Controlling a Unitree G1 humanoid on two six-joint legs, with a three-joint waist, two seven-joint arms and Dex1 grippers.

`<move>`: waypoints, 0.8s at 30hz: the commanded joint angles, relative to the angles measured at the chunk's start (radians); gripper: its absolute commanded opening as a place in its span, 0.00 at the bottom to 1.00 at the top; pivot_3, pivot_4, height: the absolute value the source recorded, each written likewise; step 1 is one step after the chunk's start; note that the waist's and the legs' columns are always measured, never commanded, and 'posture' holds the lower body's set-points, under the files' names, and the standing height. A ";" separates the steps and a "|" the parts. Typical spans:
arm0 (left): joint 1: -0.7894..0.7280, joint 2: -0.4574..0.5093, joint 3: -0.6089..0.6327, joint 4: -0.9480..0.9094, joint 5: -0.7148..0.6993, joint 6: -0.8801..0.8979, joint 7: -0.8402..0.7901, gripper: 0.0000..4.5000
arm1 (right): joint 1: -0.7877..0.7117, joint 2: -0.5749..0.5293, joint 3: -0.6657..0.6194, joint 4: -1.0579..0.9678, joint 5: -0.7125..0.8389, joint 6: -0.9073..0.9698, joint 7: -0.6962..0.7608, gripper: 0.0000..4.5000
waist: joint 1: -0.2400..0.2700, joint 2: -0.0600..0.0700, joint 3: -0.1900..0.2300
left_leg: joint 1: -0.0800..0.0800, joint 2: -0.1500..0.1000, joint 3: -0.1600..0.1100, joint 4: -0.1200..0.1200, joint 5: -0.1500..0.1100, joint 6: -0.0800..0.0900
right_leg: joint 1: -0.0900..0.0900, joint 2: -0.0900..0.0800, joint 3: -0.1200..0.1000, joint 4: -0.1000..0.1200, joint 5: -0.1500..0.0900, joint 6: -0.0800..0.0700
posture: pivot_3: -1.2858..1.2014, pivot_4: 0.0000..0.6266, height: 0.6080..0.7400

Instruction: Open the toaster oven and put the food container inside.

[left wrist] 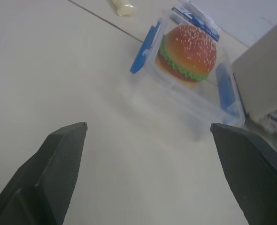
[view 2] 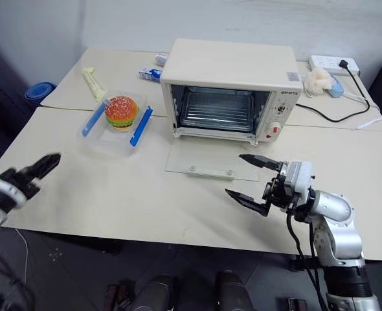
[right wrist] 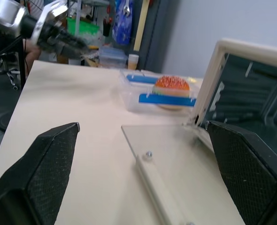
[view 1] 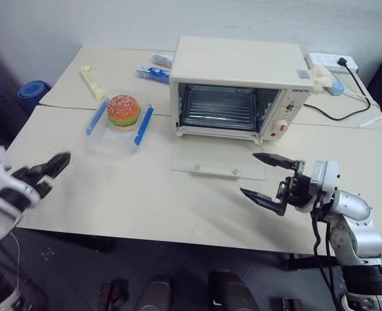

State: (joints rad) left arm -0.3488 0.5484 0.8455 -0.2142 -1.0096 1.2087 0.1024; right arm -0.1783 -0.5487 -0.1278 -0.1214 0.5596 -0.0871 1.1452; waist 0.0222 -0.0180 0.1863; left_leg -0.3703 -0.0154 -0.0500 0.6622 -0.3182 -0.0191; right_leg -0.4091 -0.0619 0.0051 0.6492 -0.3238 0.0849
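**Q:** Toaster oven (view 1: 239,87) — where is it, and what state is it in?

**A:** One cream-white oven stands toward the far side of the table (view 1: 113,194). Its glass door (view 1: 218,157) is folded down flat on the tabletop, and the wire rack (view 1: 218,109) inside is bare.

**Q:** And the food container?

**A:** One clear food container (view 1: 119,122) with two blue side clips sits on the table just left of the oven, apart from it. A toy hamburger (view 1: 123,111) is inside.

**Q:** What do the wrist views add?

**A:** The left wrist view looks at the container past two spread fingers. The right wrist view looks across the lowered door into the dark oven cavity, and shows the left gripper beyond the container.

**Q:** How are the grippers?

**A:** Both are released and grasp nothing. The left gripper (view 1: 48,170) hovers well left of the oven near the table's front edge. The right gripper (view 1: 267,177) hovers just in front of the lowered door, fingers wide.
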 commanded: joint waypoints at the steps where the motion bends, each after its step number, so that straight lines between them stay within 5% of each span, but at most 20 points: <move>1: -0.155 -0.081 0.020 0.046 -0.060 0.094 0.248 0.99 | 0.001 -0.007 -0.018 -0.032 0.000 -0.012 -0.012 1.00 | -0.006 0.000 0.000 | 0.000 0.000 0.002 0.000 0.000 -0.001 | -0.001 0.001 0.001 0.001 0.000 0.000 | 0.52 0.24 1.00; 7: -0.347 -0.178 -0.008 0.191 0.019 0.101 0.449 0.99 | 0.028 -0.004 -0.009 -0.057 -0.006 -0.007 -0.027 1.00 | -0.023 -0.001 0.000 | 0.000 0.000 0.003 0.001 0.001 -0.003 | -0.003 0.001 0.001 0.004 0.000 0.000 | 0.52 0.24 1.00; 13: -0.420 -0.163 -0.086 0.339 0.118 0.010 0.411 0.99 | 0.058 -0.004 -0.009 -0.093 -0.007 0.007 -0.053 1.00 | -0.021 -0.001 0.000 | 0.000 0.000 0.004 0.001 0.002 -0.004 | -0.003 0.001 0.002 0.004 0.000 0.000 | 0.52 0.24 1.00; 16: -0.437 -0.134 -0.106 0.392 0.155 0.008 0.390 0.86 | 0.066 -0.003 -0.014 -0.103 -0.009 0.007 -0.073 1.00 | -0.020 -0.001 0.000 | 0.000 -0.001 0.004 0.001 0.002 -0.004 | -0.003 0.001 0.001 0.004 0.000 0.000 | 0.52 0.24 1.00; 24: -0.483 -0.051 -0.132 0.519 0.233 -0.035 0.314 0.30 | 0.073 0.003 -0.006 -0.108 -0.016 -0.003 -0.101 1.00 | -0.023 -0.001 0.000 | 0.001 -0.001 0.004 0.001 0.003 -0.005 | -0.003 0.001 0.002 0.004 0.000 0.000 | 0.52 0.24 1.00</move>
State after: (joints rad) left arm -0.8149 0.4687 0.7189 0.2921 -0.8035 1.1878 0.4311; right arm -0.1038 -0.5466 -0.1247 -0.1955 0.5457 -0.0802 1.0535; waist -0.0005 -0.0192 0.1865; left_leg -0.3698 -0.0161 -0.0463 0.6636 -0.3155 -0.0240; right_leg -0.4119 -0.0611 0.0067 0.6534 -0.3237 0.0851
